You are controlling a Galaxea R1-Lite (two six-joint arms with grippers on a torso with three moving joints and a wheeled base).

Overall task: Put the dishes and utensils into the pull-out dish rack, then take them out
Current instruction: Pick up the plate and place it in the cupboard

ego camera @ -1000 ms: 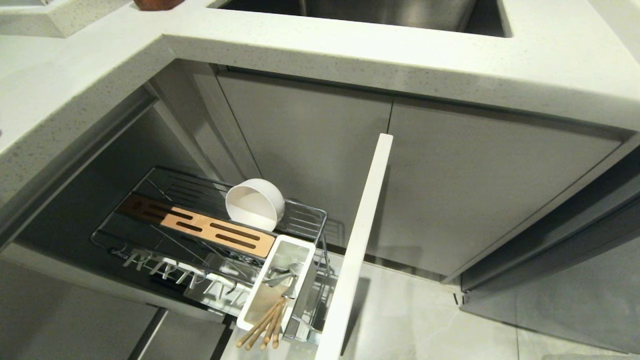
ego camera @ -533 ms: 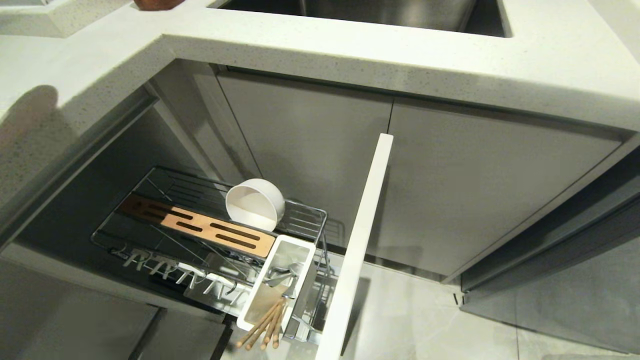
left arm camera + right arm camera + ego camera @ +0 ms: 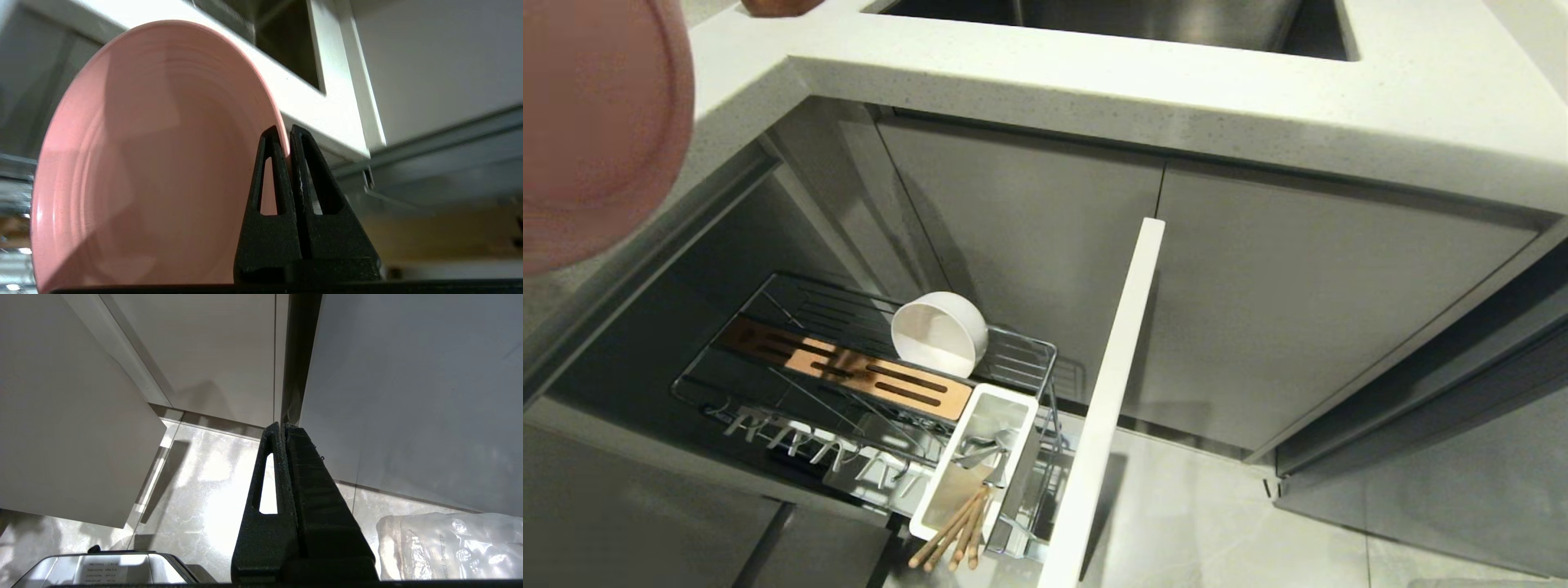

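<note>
My left gripper is shut on the rim of the pink plate, held on edge. In the head view the plate fills the upper left corner, high above the pull-out dish rack; the gripper itself is outside that view. The cream-white bowl lies on its side at the rack's back. The wooden chopsticks and the metal spoon stand in the white caddy. My right gripper is shut on nothing, parked low above the floor.
The rack's pale front panel juts out beside the caddy. The white countertop overhangs the rack, with the steel sink set in it. A plastic bag lies on the floor near my right gripper.
The pink plate has swung into the head view from the left, from only a shadow on the counter to filling the upper left corner. Nothing in the rack has moved.
</note>
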